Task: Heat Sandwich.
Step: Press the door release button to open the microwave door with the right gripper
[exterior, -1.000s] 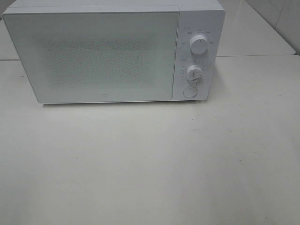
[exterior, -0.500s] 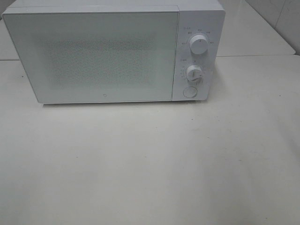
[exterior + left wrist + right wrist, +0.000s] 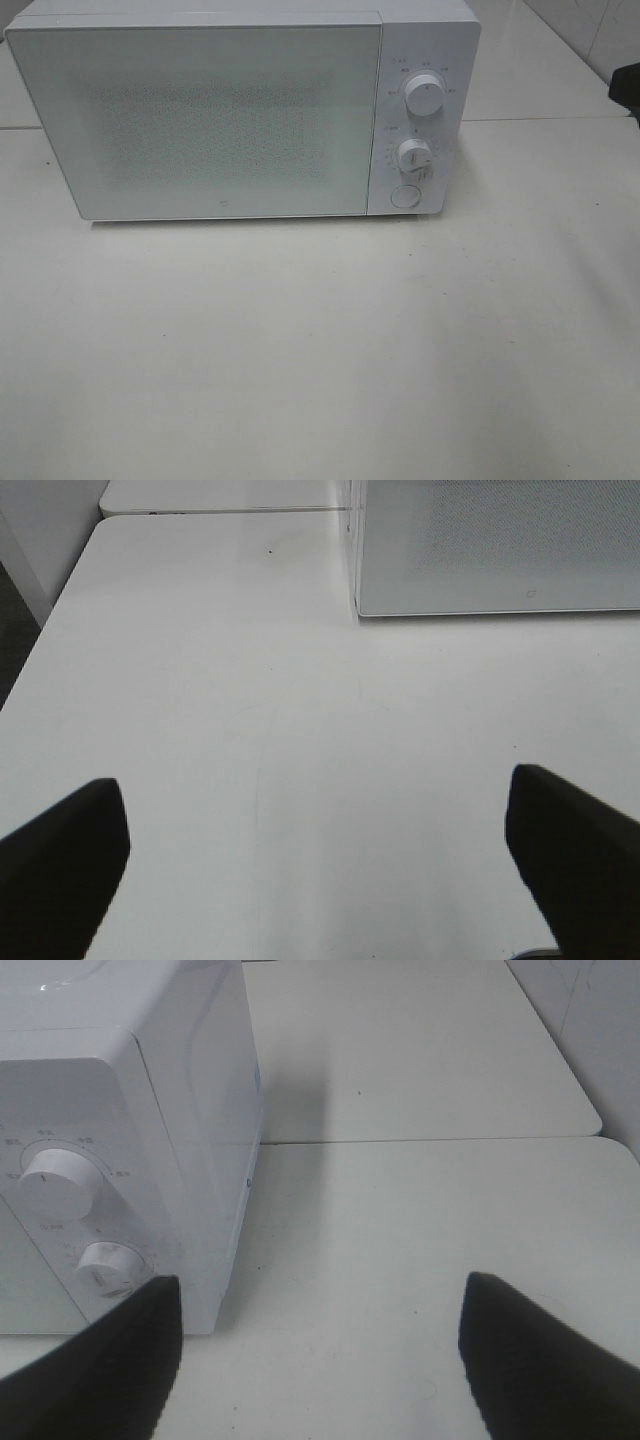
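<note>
The sandwich is out of view in every frame. A white microwave (image 3: 220, 110) stands at the back of the table with its door shut. My left gripper (image 3: 315, 795) hangs open over bare table, left of the microwave's front corner (image 3: 357, 605), with nothing between its fingers. My right gripper (image 3: 320, 1285) is open too and holds nothing. It sits to the right of the microwave's control panel (image 3: 70, 1220). A dark bit of the right arm (image 3: 628, 92) shows at the right edge of the high view.
The panel carries an upper knob (image 3: 425, 97), a lower knob (image 3: 414, 155) and a round button (image 3: 405, 196). The white table (image 3: 320, 350) stretches in front of the microwave, and a second table top (image 3: 410, 1050) adjoins it behind a seam.
A dark part of the right arm has come into view at the right edge of the high view. The microwave has not moved.
</note>
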